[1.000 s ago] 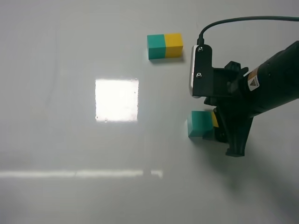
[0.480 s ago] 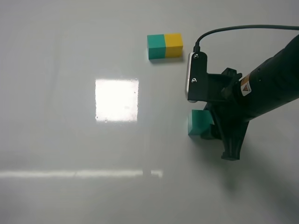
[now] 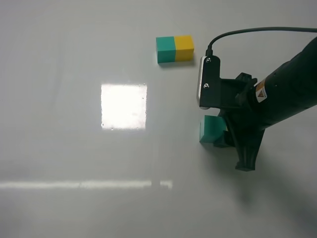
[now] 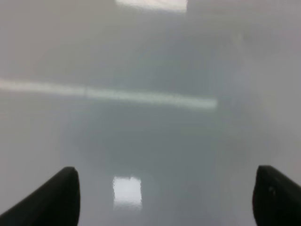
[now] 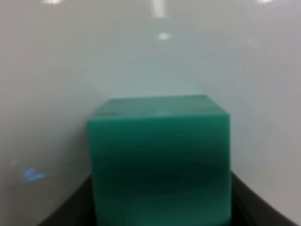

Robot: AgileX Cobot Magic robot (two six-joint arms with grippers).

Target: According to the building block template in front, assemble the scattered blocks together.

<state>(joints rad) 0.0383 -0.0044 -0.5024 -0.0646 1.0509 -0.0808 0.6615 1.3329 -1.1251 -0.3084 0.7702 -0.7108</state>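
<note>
Two joined cubes, a teal-and-yellow bar (image 3: 174, 49), lie at the far side. Nearer, the right gripper (image 3: 227, 139) straddles a teal cube (image 3: 210, 130); whether it grips, I cannot tell. The left gripper (image 4: 167, 197) is spread wide, empty.

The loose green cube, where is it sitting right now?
In the overhead view the green cube sits right of centre on the table, below the green-and-yellow template, with the right gripper straddling it.

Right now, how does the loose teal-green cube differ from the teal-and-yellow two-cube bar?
The loose teal-green cube is one colour; the teal-and-yellow bar is two joined cubes. The cube sits at the right gripper, partly hidden by it; the bar lies alone. Both rest on the pale table.
</note>
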